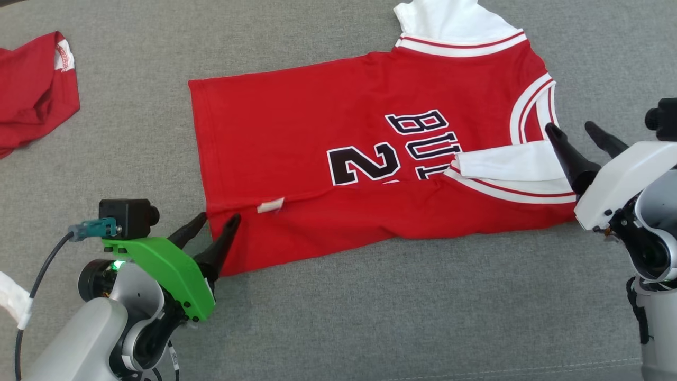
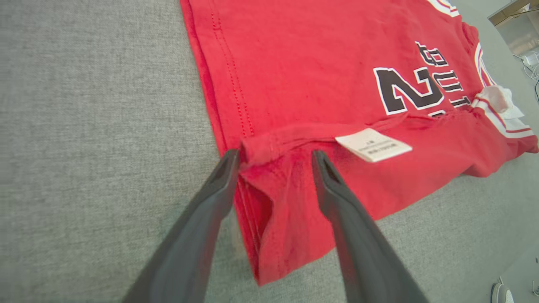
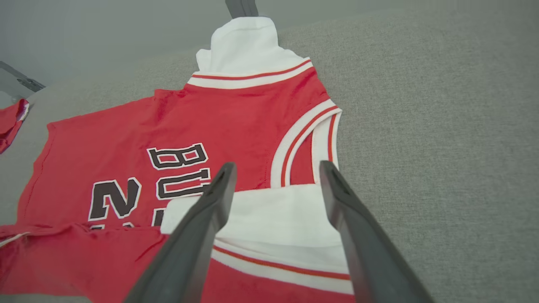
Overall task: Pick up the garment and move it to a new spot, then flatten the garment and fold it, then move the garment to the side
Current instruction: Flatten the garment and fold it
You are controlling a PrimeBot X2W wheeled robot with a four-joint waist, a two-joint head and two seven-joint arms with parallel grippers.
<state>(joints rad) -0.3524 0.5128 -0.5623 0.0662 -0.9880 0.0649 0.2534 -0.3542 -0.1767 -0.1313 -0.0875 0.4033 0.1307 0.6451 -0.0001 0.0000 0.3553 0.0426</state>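
With our left gripper (image 1: 220, 215) and right gripper (image 1: 568, 125) both spread and holding nothing, we judge the red jersey (image 1: 328, 159), lying partly folded on the grey surface (image 1: 370, 317) between them, light and limp, best pinched at its hem corner (image 2: 252, 151) and white sleeve (image 3: 269, 210).

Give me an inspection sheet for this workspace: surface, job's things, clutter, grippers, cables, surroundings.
surface: grey fabric, flat.
job's things: red jersey lies spread, near long edge folded over, white sleeve tucked in, label showing.
clutter: second garment, red, crumpled at far left.
grippers: left gripper open at the jersey's hem corner; right gripper open over the sleeve; neither holds cloth.
cables: dark cable runs to the left wrist camera; white leads off the surface.
surroundings: shiny panel past the surface's edge.
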